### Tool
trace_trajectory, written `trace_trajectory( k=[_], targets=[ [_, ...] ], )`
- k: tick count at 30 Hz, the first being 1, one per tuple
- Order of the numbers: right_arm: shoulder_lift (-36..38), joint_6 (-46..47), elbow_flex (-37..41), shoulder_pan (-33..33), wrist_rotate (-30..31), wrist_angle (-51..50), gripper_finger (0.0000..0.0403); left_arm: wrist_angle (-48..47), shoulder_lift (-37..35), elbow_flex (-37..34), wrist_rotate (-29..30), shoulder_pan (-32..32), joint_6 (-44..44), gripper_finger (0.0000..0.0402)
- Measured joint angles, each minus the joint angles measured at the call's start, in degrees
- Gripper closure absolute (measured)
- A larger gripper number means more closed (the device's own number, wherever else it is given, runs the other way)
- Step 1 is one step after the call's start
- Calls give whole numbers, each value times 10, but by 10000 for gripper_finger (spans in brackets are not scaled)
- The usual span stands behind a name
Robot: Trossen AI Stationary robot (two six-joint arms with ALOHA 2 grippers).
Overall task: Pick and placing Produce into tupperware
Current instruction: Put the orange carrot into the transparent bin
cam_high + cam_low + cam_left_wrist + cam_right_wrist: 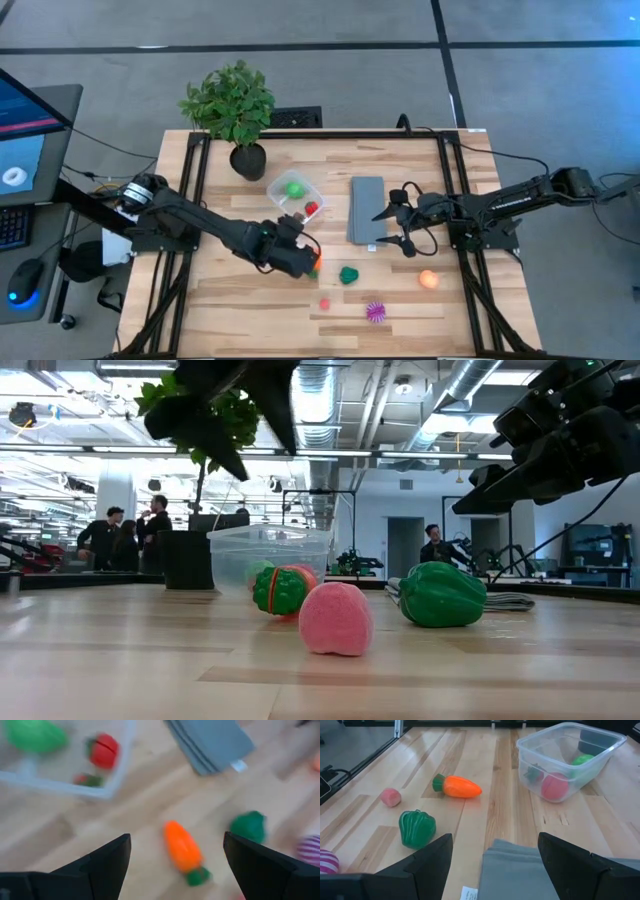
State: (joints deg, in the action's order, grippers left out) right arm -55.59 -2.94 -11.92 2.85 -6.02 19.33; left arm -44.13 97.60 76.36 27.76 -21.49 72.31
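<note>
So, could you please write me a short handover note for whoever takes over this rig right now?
Left gripper: open, empty, above the orange carrot, which lies on the table near the tupperware.
Right gripper: open, empty, waiting over the grey slab.
Done: green ball and a red piece are in the tupperware.
Left on the table: the carrot, dark green piece, orange ball, pink piece, spiky purple ball.
Next is probably the carrot.
</note>
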Motion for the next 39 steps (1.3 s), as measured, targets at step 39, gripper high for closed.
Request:
trace_trajectory(
  k=[39],
  targets=[
    [2, -1, 0, 1, -2, -5, 85, 68, 110, 32, -135, 28, 97, 95]
  ],
)
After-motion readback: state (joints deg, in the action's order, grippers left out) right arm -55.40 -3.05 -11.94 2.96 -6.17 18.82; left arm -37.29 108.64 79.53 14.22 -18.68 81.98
